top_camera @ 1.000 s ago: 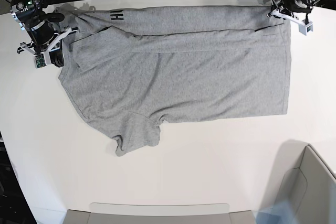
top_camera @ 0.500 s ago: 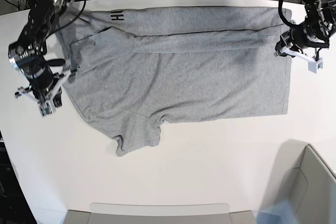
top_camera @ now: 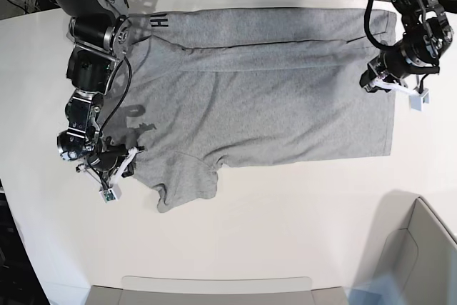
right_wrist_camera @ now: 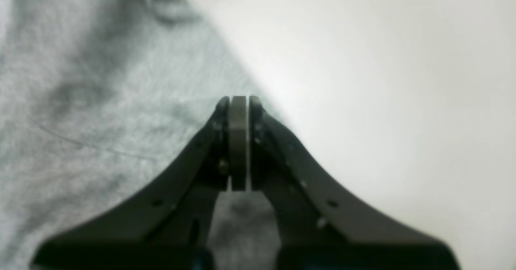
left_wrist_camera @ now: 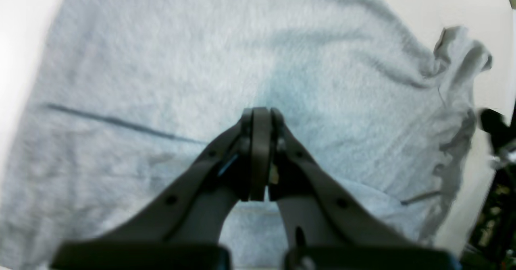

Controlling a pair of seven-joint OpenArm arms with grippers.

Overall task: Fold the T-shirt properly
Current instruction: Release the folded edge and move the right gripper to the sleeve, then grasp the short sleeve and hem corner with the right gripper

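Two sets of jaws pressed together, empty, over shirt (top_camera: 257, 98) spread flat on tabletop (top_camera: 285, 233): right (right_wrist_camera: 238, 100) by sleeve edge, left (left_wrist_camera: 261, 113) near hem, seemingly positioning for next fold.

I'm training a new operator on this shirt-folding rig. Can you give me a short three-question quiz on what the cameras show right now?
1. True or false: the left gripper is holding a pinch of the T-shirt.
2. Multiple choice: the black lettering on the shirt shows in the base view at the (A) top left, near the table's far edge, (B) bottom right, (C) centre of the shirt.
3. Fill in: in its wrist view the right gripper hangs over the shirt's ____, where grey cloth meets the white table.

Key
1. False: its jaws are shut on nothing, above the cloth.
2. A
3. edge
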